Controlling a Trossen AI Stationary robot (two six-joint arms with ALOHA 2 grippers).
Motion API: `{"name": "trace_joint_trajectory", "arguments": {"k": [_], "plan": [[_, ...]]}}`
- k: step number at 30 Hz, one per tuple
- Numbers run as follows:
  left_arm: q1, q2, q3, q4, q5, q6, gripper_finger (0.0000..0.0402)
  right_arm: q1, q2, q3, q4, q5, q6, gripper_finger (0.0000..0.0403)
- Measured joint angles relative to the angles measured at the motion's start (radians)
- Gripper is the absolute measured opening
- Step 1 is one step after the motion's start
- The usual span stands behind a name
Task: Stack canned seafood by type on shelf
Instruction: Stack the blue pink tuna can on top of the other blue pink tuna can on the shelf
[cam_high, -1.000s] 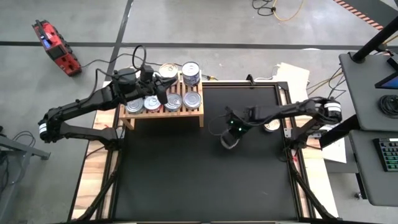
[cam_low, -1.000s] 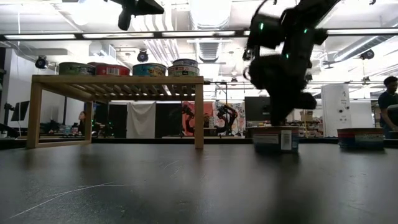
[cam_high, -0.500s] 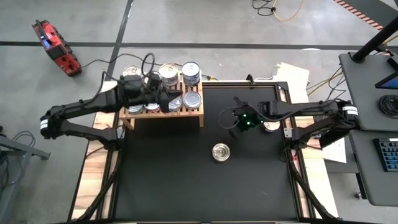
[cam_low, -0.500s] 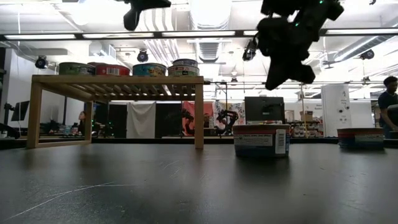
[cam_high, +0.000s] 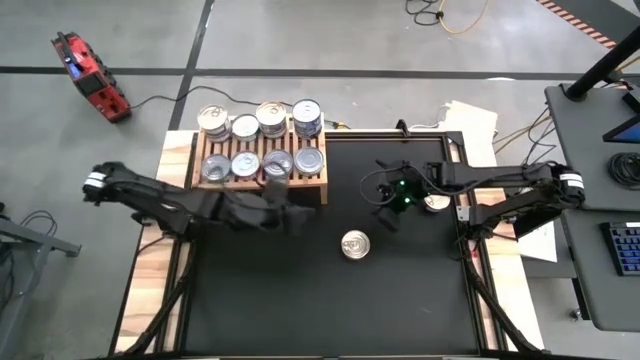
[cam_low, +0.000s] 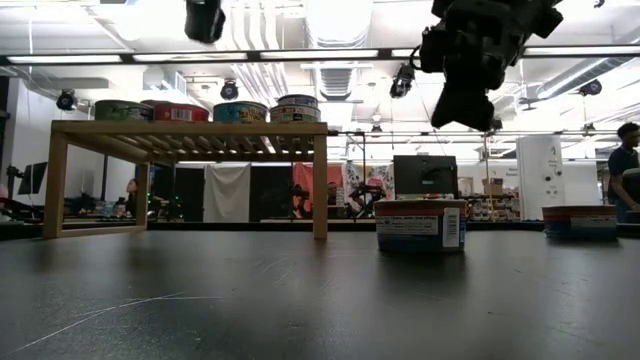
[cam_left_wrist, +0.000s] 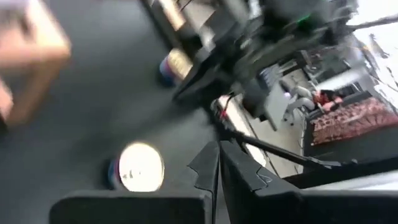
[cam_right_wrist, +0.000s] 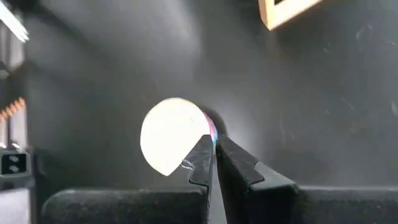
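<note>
The shelf (cam_high: 262, 178) stands at the mat's far left with several cans of seafood (cam_high: 278, 163) on its slatted top, in two rows. One silver-lidded can (cam_high: 354, 244) rests on its base on the black mat, also seen as can (cam_low: 420, 225), can (cam_left_wrist: 140, 167) and can (cam_right_wrist: 171, 135). Another can (cam_high: 436, 203) sits by the mat's right edge. My left gripper (cam_high: 299, 221) hangs shut and empty just off the shelf's near right corner. My right gripper (cam_high: 386, 217) hovers shut and empty above the mat, up and to the right of the lone can.
The shelf's leg (cam_low: 320, 185) stands left of the lone can. A red tool (cam_high: 88, 75) and cables lie on the floor beyond the table. A desk (cam_high: 600, 200) with a keyboard stands to the right. The mat's near half (cam_high: 320, 310) holds nothing.
My left gripper has swung from above the shelf's cans toward the near edge and the right, sinking and rolling, still shut. My right gripper has risen off the lone can and drawn back, still shut; the can now stands uncovered, a little further left and nearer.
</note>
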Motion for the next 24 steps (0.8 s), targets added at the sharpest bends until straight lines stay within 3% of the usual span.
{"name": "trace_joint_trajectory", "arguments": {"k": [7,16,21,24], "plan": [[-0.036,0.174,0.000,0.001,0.046,-0.252,0.0000,0.006,-0.002,-0.024,0.001,-0.021,0.091,0.0013],[-0.027,0.338,0.000,0.029,0.186,-0.200,0.0000,0.076,-0.001,-0.119,0.039,-0.066,0.259,0.0013],[-0.015,0.460,0.000,0.273,0.372,-0.127,0.0000,0.149,-0.001,-0.221,0.223,-0.056,0.483,0.0013],[-0.017,0.531,0.000,0.431,0.411,-0.108,0.0000,0.194,-0.001,-0.242,0.288,0.021,0.603,0.0013]]}}
